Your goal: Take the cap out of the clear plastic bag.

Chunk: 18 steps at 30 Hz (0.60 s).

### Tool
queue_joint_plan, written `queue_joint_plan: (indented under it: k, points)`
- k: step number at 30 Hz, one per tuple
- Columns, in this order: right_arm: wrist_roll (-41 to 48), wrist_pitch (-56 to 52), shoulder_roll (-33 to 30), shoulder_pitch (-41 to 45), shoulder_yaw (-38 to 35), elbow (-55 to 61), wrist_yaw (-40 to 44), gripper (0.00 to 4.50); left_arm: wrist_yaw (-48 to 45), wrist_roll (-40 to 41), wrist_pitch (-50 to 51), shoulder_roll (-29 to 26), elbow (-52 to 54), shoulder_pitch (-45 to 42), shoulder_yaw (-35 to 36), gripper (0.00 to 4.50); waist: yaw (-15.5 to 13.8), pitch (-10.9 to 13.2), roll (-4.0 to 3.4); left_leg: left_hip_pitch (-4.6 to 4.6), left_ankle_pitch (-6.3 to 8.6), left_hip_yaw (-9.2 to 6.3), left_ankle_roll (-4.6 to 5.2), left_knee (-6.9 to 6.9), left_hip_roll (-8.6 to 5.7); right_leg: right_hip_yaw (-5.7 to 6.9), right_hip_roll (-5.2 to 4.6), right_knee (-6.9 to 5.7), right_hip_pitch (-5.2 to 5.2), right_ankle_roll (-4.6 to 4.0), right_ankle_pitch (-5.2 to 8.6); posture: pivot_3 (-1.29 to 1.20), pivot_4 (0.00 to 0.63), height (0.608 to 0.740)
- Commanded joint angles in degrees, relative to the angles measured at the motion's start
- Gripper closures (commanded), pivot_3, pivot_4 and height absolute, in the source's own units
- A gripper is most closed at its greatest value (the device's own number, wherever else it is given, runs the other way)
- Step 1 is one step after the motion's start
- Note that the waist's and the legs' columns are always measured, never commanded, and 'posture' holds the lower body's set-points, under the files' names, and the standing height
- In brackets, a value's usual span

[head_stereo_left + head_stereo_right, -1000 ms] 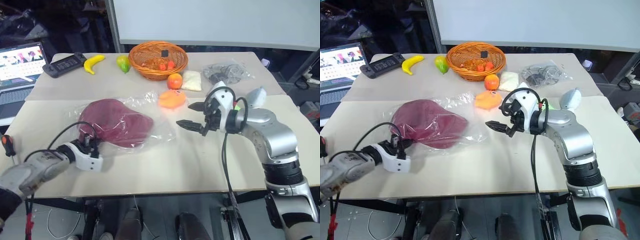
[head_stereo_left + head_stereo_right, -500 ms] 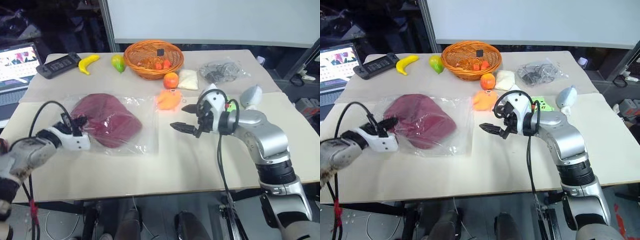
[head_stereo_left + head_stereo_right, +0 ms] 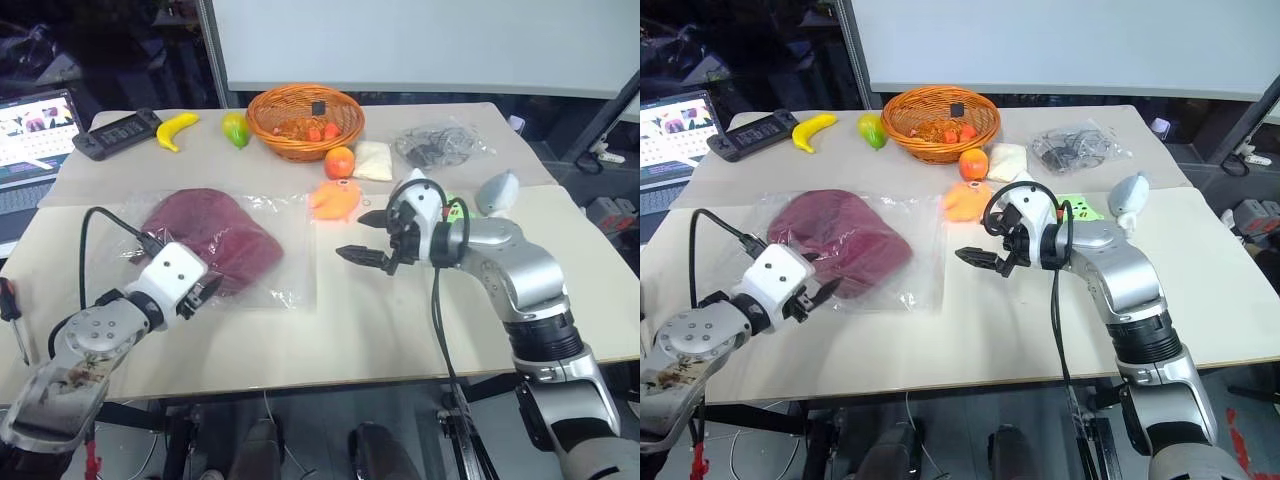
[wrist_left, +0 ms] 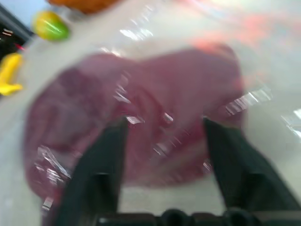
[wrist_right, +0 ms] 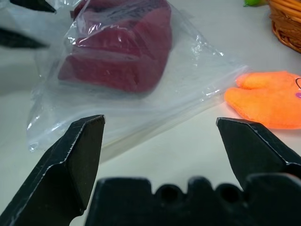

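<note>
Both grippers stand open and empty, the left gripper at the near edge of the bag with the cap sealed inside, so a pinch on slick film alone could merely drag both across the table.

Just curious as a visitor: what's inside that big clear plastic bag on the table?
A maroon cap lies inside the clear plastic bag, which lies flat on the table. It shows as a rumpled dome; any part folded underneath is hidden.
</note>
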State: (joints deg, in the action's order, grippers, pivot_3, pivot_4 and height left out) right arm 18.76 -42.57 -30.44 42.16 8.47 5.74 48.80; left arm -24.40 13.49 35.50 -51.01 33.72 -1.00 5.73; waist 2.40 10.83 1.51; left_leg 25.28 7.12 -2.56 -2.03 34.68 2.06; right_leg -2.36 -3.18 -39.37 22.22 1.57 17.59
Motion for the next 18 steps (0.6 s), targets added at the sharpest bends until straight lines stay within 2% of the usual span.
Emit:
queue_joint_plan:
  k: [1, 2, 8, 12, 18]
  points:
    - [-0.2, 1.7, 0.0, 0.6, -0.9, 0.9, -0.5, 0.0, -5.2, -1.6, -1.0, -3.0, 4.8, 0.5, -3.2, 0.12, -0.1, 0.0, 0.0, 0.0, 0.0, 0.0, 0.0, 0.0, -0.01, 0.0, -0.01, 0.0, 0.0, 0.0, 0.0, 0.0, 0.15, 0.74]
    - [-0.2, 1.6, 0.0, 0.4, -1.0, 1.0, -0.7, 0.0, -6.6, -1.6, -0.7, -3.7, 5.5, 0.1, -4.8, 0.01, -0.3, 0.0, 0.0, 0.0, 0.0, 0.0, 0.0, 0.0, -0.01, 0.0, -0.01, 0.02, -0.01, 0.0, 0.0, 0.0, 0.15, 0.74]
    - [-0.3, 1.1, -0.3, -0.7, -1.6, 2.2, -2.1, 0.0, -11.3, -6.8, -1.0, -7.7, 6.5, -1.3, -11.3, 0.01, -0.3, 0.0, 0.0, 0.01, 0.0, 0.01, -0.01, -0.04, 0.01, -0.01, 0.01, 0.04, 0.01, -0.02, 0.01, 0.0, 0.15, 0.74]
    - [-0.3, 0.9, -0.2, -1.4, -1.8, 2.9, -2.9, 0.0, -6.9, -18.2, -3.5, -6.9, 1.6, -3.0, -18.1, 0.01, -0.2, 0.0, 0.0, 0.01, 0.01, 0.04, 0.01, -0.04, 0.0, -0.03, 0.0, 0.05, 0.02, -0.01, 0.01, 0.0, 0.15, 0.74]
    - [0.2, -0.1, -0.6, -2.6, -2.8, 4.4, -4.3, 0.0, 8.8, -38.5, -6.1, 3.1, -10.0, -7.9, -26.0, 0.01, -0.9, 0.0, 0.01, 0.01, 0.01, 0.03, 0.02, 0.05, 0.0, -0.01, 0.02, 0.04, -0.02, 0.02, 0.0, 0.0, 0.15, 0.74]
